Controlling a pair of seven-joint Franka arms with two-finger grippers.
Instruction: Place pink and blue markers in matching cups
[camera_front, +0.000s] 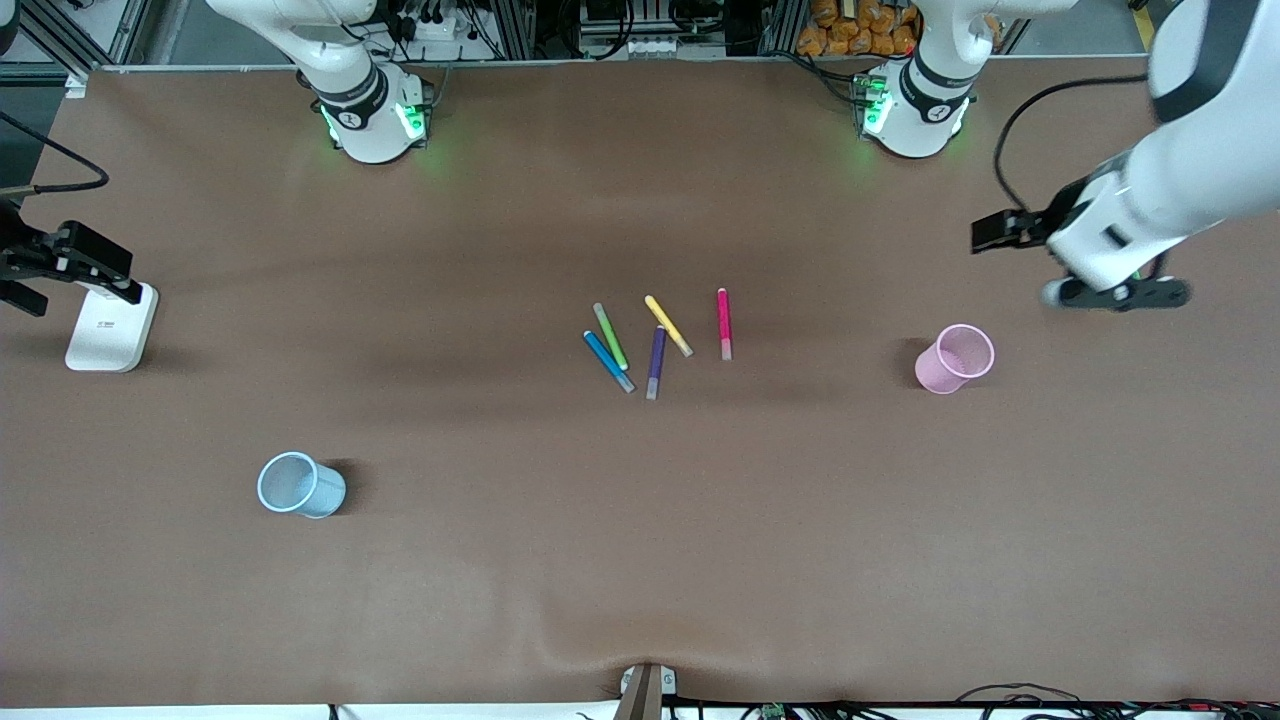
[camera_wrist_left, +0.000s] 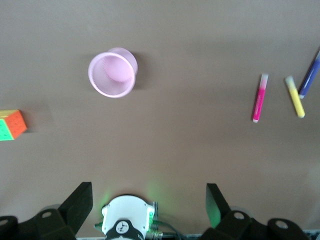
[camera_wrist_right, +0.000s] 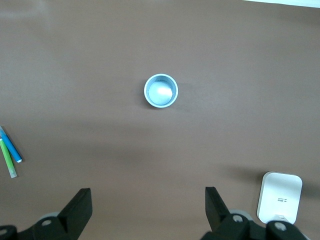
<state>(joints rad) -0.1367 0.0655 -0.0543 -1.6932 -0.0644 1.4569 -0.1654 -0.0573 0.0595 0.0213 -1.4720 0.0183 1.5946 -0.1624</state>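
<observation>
The pink marker (camera_front: 723, 322) and the blue marker (camera_front: 608, 361) lie flat mid-table among other pens. The pink cup (camera_front: 955, 358) stands upright toward the left arm's end. Toward the right arm's end, nearer the front camera, the blue cup (camera_front: 300, 485) also stands upright. My left gripper (camera_wrist_left: 148, 186) hangs open and empty above the table close to the pink cup (camera_wrist_left: 112, 73), with the pink marker (camera_wrist_left: 260, 97) farther off. My right gripper (camera_wrist_right: 148, 190) is open and empty, high over the right arm's end, looking down on the blue cup (camera_wrist_right: 161, 90) and the blue marker (camera_wrist_right: 11, 145).
Green (camera_front: 611, 336), yellow (camera_front: 668, 325) and dark purple (camera_front: 656, 362) pens lie beside the two markers. A white block (camera_front: 110, 330) sits under the right gripper's area. A colour cube (camera_wrist_left: 11, 124) lies on the table in the left wrist view.
</observation>
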